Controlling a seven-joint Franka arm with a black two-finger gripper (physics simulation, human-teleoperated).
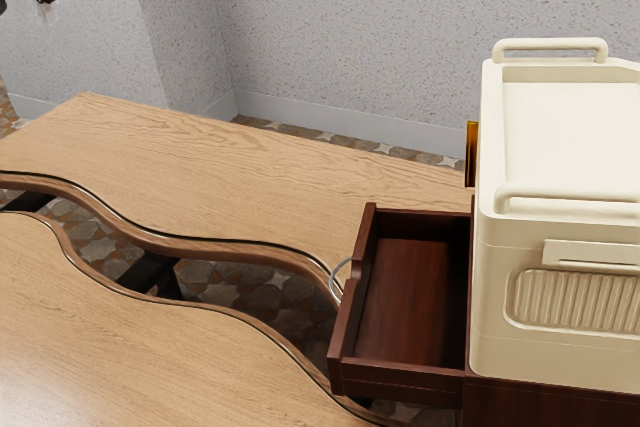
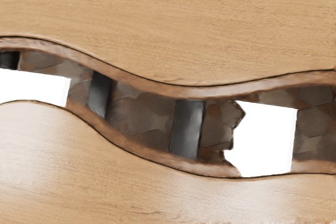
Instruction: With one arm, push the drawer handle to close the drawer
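Found drawer (image 1: pixel 412 297) pulled open beside cream box (image 1: pixel 493 297) | sighted handle (image 1: pixel 332 282) on drawer front, facing away from cream box | spotted gripper (image 1: pixel 48 5) well apart from cream box | could not tell jaws as spread or pressed together

And here in the exterior view the gripper (image 1: pixel 47 4) is wearing black all over, its body breaking into chunky, angular blocks with hard edges and narrow, linked-looking sections. Thin grey glints are catching along those dark edges, giving the black a slight sheen. And down at its lower end, a small pale, see-through-looking patch is standing out against all that black, its exact shape staying too faint to tell.
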